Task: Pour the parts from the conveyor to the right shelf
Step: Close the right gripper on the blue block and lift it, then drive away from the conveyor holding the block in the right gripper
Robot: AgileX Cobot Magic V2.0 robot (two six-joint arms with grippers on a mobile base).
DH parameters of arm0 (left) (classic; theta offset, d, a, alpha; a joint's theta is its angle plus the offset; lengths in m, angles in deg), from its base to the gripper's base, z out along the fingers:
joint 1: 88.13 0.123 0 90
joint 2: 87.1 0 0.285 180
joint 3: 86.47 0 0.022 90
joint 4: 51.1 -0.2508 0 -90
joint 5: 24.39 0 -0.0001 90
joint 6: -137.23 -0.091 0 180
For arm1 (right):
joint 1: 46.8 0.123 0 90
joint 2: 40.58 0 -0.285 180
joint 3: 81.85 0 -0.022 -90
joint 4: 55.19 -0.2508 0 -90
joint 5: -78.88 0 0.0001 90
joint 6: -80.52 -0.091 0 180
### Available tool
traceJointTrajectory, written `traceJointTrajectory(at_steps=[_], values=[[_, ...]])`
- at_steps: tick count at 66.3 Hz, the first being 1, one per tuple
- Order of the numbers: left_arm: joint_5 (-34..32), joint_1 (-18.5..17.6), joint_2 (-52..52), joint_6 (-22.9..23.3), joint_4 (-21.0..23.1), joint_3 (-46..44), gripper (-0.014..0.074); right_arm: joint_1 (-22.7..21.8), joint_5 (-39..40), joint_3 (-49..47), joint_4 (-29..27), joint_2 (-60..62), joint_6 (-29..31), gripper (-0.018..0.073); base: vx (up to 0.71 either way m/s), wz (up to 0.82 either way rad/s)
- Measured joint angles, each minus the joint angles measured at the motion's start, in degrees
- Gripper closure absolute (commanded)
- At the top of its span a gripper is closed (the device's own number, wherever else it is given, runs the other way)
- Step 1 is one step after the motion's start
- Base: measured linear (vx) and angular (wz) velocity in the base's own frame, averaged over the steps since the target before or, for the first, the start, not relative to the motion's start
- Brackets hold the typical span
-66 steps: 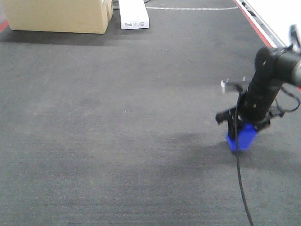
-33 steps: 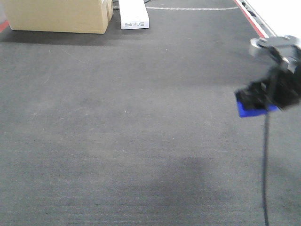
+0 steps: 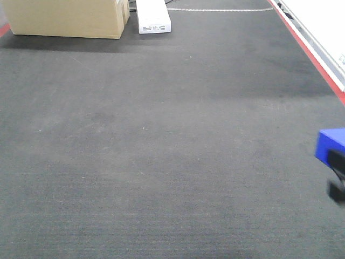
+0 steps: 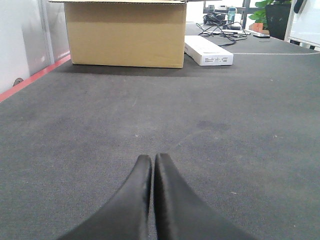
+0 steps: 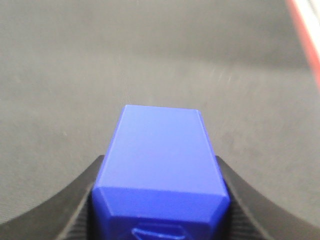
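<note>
one blue cube [image 5: 162, 145] sits clamped in the right gripper [image 5: 161, 200] above the conveyor [image 3: 161, 135] (left gripper [image 4: 151, 170] pressed closed, empty); a quick swing could shake it loose mid-carry.

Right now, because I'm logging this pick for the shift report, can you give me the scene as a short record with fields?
right gripper: shut on the blue cube, at the right edge of the front view
left gripper: shut, holding nothing, held well above the belt
conveyor: dark felt-like belt with a red edge rail
far end of belt: cardboard box beside a white box
right shelf: not in view
</note>
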Motion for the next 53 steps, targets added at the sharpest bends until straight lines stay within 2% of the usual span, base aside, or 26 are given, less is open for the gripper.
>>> traceJointTrajectory(at_steps=[19,53], values=[[0.00,0.00,0.00,0.00,0.00,0.00,0.0602,0.00,0.17,8.90,0.00,18.25,0.18,0.0566,0.00,0.00],[0.00,0.00,0.00,0.00,0.00,0.00,0.0602,0.00,-0.96,10.19,-0.15,21.46,0.21,0.0566,0.00,0.00]])
